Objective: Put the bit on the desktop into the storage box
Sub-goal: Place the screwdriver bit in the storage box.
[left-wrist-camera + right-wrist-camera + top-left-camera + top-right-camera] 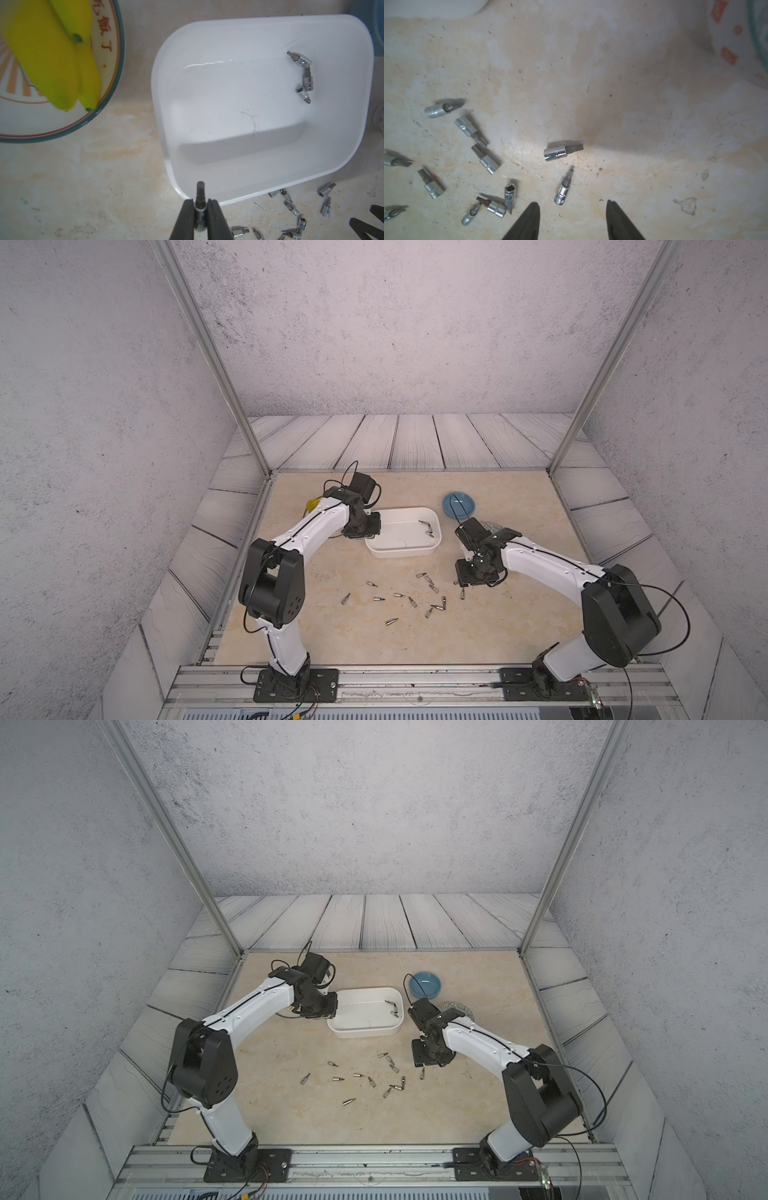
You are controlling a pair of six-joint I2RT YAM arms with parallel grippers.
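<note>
Black fingers (185,218) of the left gripper (200,209) pinch a bit (200,192) by its chrome socket end. The dark shank sticks straight out ahead along the line of the jaws. Its tip reaches just over the rim of the white storage box (228,108), at the box's short end facing the desktop's left edge. The open floor of the box lies directly ahead, so the bit's long axis points into it. I judge that a short advance past the rim and then a release would do; let go here, the bit could strike the rim and drop outside. Three bits (304,76) lie at the box's opposite end. The right gripper (572,203) hangs spread and empty over the desktop (633,124). A loose bit (563,190) lies just ahead of it, its axis running roughly with the fingers rather than across them. The other loose bits (398,595) are scattered mid-desktop, nearer the right gripper than the left.
</note>
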